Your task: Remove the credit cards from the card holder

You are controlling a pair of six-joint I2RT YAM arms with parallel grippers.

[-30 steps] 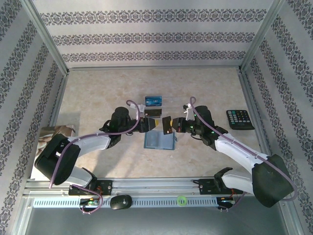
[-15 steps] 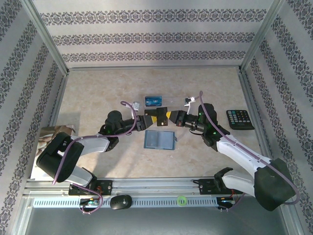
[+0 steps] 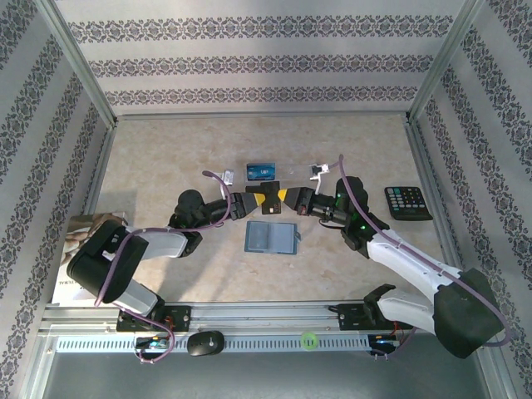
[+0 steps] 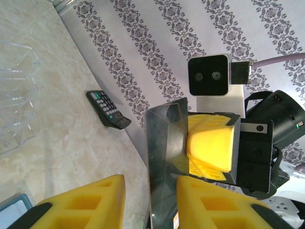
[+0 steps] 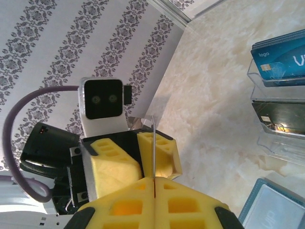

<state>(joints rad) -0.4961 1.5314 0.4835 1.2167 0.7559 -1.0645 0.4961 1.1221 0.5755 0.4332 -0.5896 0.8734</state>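
Observation:
The teal card holder [image 3: 271, 238] lies open on the table, and its corner [image 5: 274, 210] shows low in the right wrist view. Above it, my right gripper [image 3: 288, 198] is shut on a dark credit card [image 3: 274, 199], seen edge-on [image 5: 154, 143] between its pads. My left gripper [image 3: 261, 200] faces it. Its yellow fingers [image 4: 81, 202] straddle the same card [image 4: 164, 152], one pad against it and a gap at the other. A blue card [image 3: 262, 170] and a dark card [image 3: 264, 189] stand in a clear holder behind.
A black calculator [image 3: 407, 202] lies at the right, near the side rail. The clear tiered stand [image 4: 16, 95] sits just beyond the grippers. A printed sheet [image 3: 87, 226] rests at the left edge. Open tabletop lies left and far back.
The right gripper lifted the card from over the card holder up and back to meet the left gripper. The left gripper turned towards it and its jaws narrowed around the card.

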